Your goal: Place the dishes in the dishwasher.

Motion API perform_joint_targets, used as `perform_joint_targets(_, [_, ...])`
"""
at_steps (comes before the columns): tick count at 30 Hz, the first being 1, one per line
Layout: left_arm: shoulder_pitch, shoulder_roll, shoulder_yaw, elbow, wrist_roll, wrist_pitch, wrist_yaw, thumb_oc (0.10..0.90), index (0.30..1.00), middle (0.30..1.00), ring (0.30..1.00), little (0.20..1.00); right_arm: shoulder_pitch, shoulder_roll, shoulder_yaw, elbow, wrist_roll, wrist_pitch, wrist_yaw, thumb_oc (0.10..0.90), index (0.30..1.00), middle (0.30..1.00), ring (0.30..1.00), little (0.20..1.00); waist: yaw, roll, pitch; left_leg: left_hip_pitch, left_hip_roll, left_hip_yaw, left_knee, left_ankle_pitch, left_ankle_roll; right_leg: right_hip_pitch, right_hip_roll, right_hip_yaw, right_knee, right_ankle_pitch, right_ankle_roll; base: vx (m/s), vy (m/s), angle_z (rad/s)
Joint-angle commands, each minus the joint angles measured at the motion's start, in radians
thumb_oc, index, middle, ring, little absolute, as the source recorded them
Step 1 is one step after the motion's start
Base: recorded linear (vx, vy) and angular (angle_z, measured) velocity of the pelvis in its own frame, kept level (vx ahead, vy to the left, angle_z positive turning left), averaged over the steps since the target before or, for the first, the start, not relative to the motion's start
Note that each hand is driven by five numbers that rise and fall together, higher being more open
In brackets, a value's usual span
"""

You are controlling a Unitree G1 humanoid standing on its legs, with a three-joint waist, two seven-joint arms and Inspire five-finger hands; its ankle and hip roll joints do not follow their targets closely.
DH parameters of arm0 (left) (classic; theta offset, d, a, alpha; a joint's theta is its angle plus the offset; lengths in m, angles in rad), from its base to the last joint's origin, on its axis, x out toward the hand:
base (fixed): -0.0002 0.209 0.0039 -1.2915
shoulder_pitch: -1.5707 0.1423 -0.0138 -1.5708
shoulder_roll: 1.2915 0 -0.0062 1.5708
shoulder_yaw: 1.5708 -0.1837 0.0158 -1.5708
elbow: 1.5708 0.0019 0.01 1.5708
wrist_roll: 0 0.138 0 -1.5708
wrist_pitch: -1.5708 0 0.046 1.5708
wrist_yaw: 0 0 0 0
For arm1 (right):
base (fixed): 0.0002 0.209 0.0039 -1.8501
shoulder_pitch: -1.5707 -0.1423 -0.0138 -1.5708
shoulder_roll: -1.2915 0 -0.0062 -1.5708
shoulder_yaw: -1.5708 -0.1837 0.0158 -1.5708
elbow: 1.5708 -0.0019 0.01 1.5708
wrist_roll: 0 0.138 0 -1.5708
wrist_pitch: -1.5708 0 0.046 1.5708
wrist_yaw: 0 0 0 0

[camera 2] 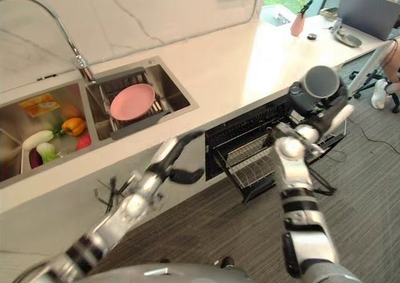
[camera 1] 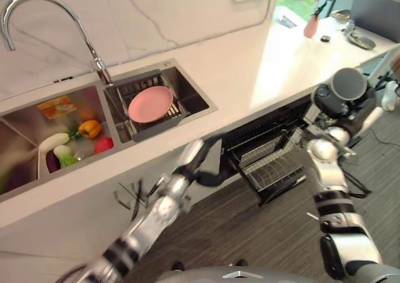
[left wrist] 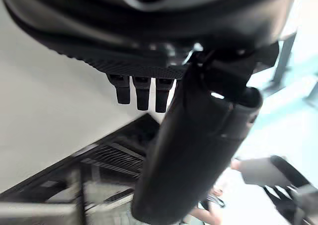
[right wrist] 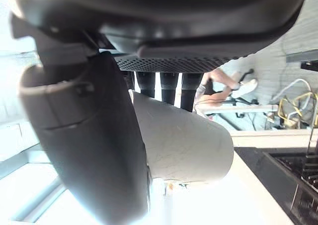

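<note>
Up over the dishwasher rack (camera 1: 275,164), right hand (camera 1: 330,102) grips a grey cup (camera 1: 349,83).

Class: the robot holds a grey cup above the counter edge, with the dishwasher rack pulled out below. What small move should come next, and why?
Probably lower the right hand toward the open dishwasher rack. It is shut on the grey cup, held above the counter edge, and the rack is pulled out just below it. The left hand is open beside the rack.

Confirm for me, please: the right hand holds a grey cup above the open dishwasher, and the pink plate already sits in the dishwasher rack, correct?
Not quite. The pink plate lies in the sink, as the left eye view shows. The right hand does hold the grey cup above the open dishwasher.
</note>
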Motion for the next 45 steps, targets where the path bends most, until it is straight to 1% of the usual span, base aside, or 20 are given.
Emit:
perform_joint_targets(1, [0.017,-0.017,0.111,-0.023,-0.411,-0.034,-0.169,0.8,0.9,0.9,0.9,0.9,0.016,-0.086,-0.048,-0.188,-0.186,-0.035,0.186,0.4,0.3,0.3,0.3,0.3,0.003,-0.039,-0.023,-0.002,0.054,0.059,0.008,-0.002,-0.024,0.08,-0.073,0.055,0.033,-0.106,0.11,0.0,0.0,0.0])
perform_joint_targets(3, [0.084,-0.031,0.158,0.018,-0.478,0.0,-0.21,0.8,0.9,0.9,0.9,0.9,0.092,-0.099,-0.085,-0.226,-0.213,-0.024,0.234,0.4,0.3,0.3,0.3,0.3,-0.005,-0.036,-0.021,-0.006,0.056,0.064,0.008,0.003,-0.022,0.075,-0.073,0.058,0.031,-0.101,0.109,0.0,0.0,0.0])
perform_joint_targets(6, [0.15,-0.042,0.204,0.099,-0.478,0.025,-0.238,0.8,0.9,0.9,0.9,0.9,0.185,-0.095,-0.102,-0.241,-0.243,-0.013,0.289,0.4,0.3,0.3,0.3,0.3,-0.012,-0.031,-0.017,-0.002,0.061,0.077,0.008,0.003,-0.021,0.075,-0.072,0.067,0.029,-0.101,0.11,0.0,-0.006,0.01])
perform_joint_targets(8, [0.178,-0.038,0.229,0.141,-0.436,0.025,-0.247,0.8,0.9,0.9,0.9,0.9,0.221,-0.099,-0.089,-0.214,-0.263,-0.001,0.327,0.4,0.3,0.3,0.3,0.3,-0.015,-0.027,-0.014,-0.001,0.064,0.086,0.008,0.004,-0.021,0.072,-0.072,0.07,0.027,-0.1,0.11,0.01,-0.012,-0.09])
perform_joint_targets(12, [0.206,-0.068,0.291,0.266,-0.332,0.022,-0.234,0.8,0.9,0.9,0.9,0.9,0.274,-0.107,-0.031,-0.167,-0.297,0.019,0.424,0.4,0.3,0.3,0.3,0.3,-0.016,-0.023,-0.005,0.006,0.067,0.102,0.008,0.004,-0.022,0.069,-0.074,0.076,0.026,-0.1,0.11,0.0,-0.007,-0.13])
perform_joint_targets(13, [0.206,-0.068,0.291,0.266,-0.332,0.022,-0.234,0.8,0.9,0.9,0.9,0.9,0.274,-0.107,-0.031,-0.167,-0.297,0.019,0.424,0.4,0.3,0.3,0.3,0.3,-0.016,-0.023,-0.005,0.006,0.067,0.102,0.008,0.004,-0.022,0.069,-0.074,0.076,0.026,-0.1,0.11,0.02,-0.006,-0.13])
perform_joint_targets(14, [0.198,-0.084,0.31,0.358,-0.244,0.022,-0.209,0.8,0.9,0.9,0.9,0.9,0.281,-0.114,-0.005,-0.13,-0.313,0.021,0.453,0.4,0.3,0.3,0.3,0.3,-0.015,-0.024,0.0,0.006,0.067,0.102,0.008,0.003,-0.023,0.068,-0.074,0.077,0.027,-0.103,0.11,0.02,0.0,-0.1])
perform_joint_targets(17, [0.177,-0.12,0.339,0.49,-0.183,0.024,-0.162,0.8,0.9,0.9,0.9,0.9,0.273,-0.126,0.012,-0.087,-0.319,0.025,0.462,0.4,0.3,0.3,0.3,0.3,-0.013,-0.023,0.006,-0.007,0.063,0.096,0.008,0.01,-0.023,0.06,-0.074,0.072,0.027,-0.101,0.108,0.0,0.004,-0.06])
perform_joint_targets(18, [0.177,-0.12,0.339,0.49,-0.183,0.024,-0.162,0.8,0.9,0.9,0.9,0.9,0.273,-0.126,0.012,-0.087,-0.319,0.025,0.462,0.4,0.3,0.3,0.3,0.3,-0.013,-0.023,0.006,-0.007,0.063,0.096,0.008,0.01,-0.023,0.06,-0.074,0.072,0.027,-0.101,0.108,0.0,0.0,0.0])
perform_joint_targets(20, [0.162,-0.141,0.358,0.622,-0.103,0.033,-0.119,0.8,0.9,0.9,0.9,0.9,0.253,-0.131,0.015,-0.046,-0.305,0.029,0.455,0.4,0.3,0.3,0.3,0.3,-0.003,-0.024,0.015,-0.019,0.06,0.089,0.008,0.01,-0.024,0.054,-0.074,0.066,0.026,-0.104,0.109,0.02,0.002,0.02])
perform_joint_targets(24, [0.139,-0.16,0.388,0.799,-0.053,0.037,-0.039,0.8,0.9,0.9,0.9,0.9,0.202,-0.167,0.008,-0.012,-0.315,0.028,0.419,0.4,0.3,0.3,0.3,0.3,0.013,-0.029,0.032,-0.05,0.057,0.077,0.008,0.019,-0.024,0.033,-0.075,0.06,0.023,-0.099,0.109,0.02,0.001,0.08])
perform_joint_targets(30, [0.135,-0.164,0.397,0.879,-0.044,0.036,-0.002,0.8,0.9,0.9,0.9,0.9,0.123,-0.214,0.02,0.064,-0.322,0.026,0.377,0.4,0.3,0.3,0.3,0.3,0.032,-0.03,0.057,-0.083,0.052,0.068,0.008,0.024,-0.023,0.003,-0.077,0.059,0.024,-0.097,0.111,0.0,0.006,0.02])
perform_joint_targets(32, [0.127,-0.173,0.395,0.945,-0.066,0.037,0.008,0.8,0.9,0.9,0.9,0.9,0.017,-0.242,0.062,0.2,-0.29,0.048,0.361,0.4,0.3,0.3,0.3,0.3,0.05,-0.032,0.083,-0.123,0.047,0.057,0.008,0.034,-0.02,-0.033,-0.081,0.06,0.024,-0.089,0.111,0.0,0.039,-0.03])
perform_joint_targets(36, [0.119,-0.178,0.383,0.966,-0.079,0.038,0.01,0.8,0.9,0.9,0.9,0.9,-0.053,-0.241,0.089,0.284,-0.243,0.051,0.359,0.4,0.3,0.3,0.3,0.3,0.058,-0.031,0.097,-0.147,0.044,0.051,0.008,0.041,-0.02,-0.058,-0.083,0.064,0.026,-0.082,0.111,0.01,0.017,0.01])
perform_joint_targets(37, [0.113,-0.181,0.367,0.98,-0.086,0.038,0.013,0.8,0.9,0.9,0.9,0.9,-0.119,-0.244,0.121,0.362,-0.204,0.056,0.362,0.4,0.3,0.3,0.3,0.3,0.068,-0.03,0.113,-0.172,0.041,0.046,0.008,0.048,-0.02,-0.077,-0.085,0.065,0.024,-0.074,0.112,0.0,0.0,0.0])
perform_joint_targets(38, [0.113,-0.181,0.367,0.98,-0.086,0.038,0.013,0.8,0.9,0.9,0.9,0.9,-0.119,-0.244,0.121,0.362,-0.204,0.056,0.362,0.4,0.3,0.3,0.3,0.3,0.068,-0.03,0.113,-0.172,0.041,0.046,0.008,0.048,-0.02,-0.077,-0.085,0.065,0.024,-0.074,0.112,0.03,0.039,0.06])
perform_joint_targets(39, [0.104,-0.183,0.354,0.996,-0.092,0.041,0.013,0.8,0.9,0.9,0.9,0.9,-0.163,-0.232,0.141,0.427,-0.173,0.062,0.366,0.4,0.3,0.3,0.3,0.3,0.072,-0.029,0.124,-0.192,0.04,0.043,0.008,0.052,-0.021,-0.097,-0.087,0.066,0.024,-0.069,0.111,0.0,0.0,0.0])
perform_joint_targets(40, [0.104,-0.183,0.354,0.996,-0.092,0.041,0.013,0.8,0.9,0.9,0.9,0.9,-0.163,-0.232,0.141,0.427,-0.173,0.062,0.366,0.4,0.3,0.3,0.3,0.3,0.072,-0.029,0.124,-0.192,0.04,0.043,0.008,0.052,-0.021,-0.097,-0.087,0.066,0.024,-0.069,0.111,0.04,0.027,0.04])
perform_joint_targets(42, [0.071,-0.19,0.34,1.028,-0.1,0.05,0.035,0.8,0.9,0.9,0.9,0.9,-0.208,-0.175,0.177,0.547,-0.136,0.087,0.373,0.4,0.3,0.3,0.3,0.3,0.081,-0.023,0.158,-0.229,0.039,0.034,0.008,0.06,-0.021,-0.123,-0.092,0.062,0.02,-0.061,0.111,0.04,0.026,0.04])
perform_joint_targets(45, [0.059,-0.196,0.332,1.034,-0.099,0.056,0.04,0.8,0.9,0.9,0.9,0.9,-0.221,-0.142,0.19,0.588,-0.131,0.098,0.376,0.4,0.3,0.3,0.3,0.3,0.085,-0.018,0.17,-0.243,0.036,0.03,0.008,0.062,-0.02,-0.134,-0.093,0.06,0.02,-0.06,0.112,0.02,0.015,0.06])
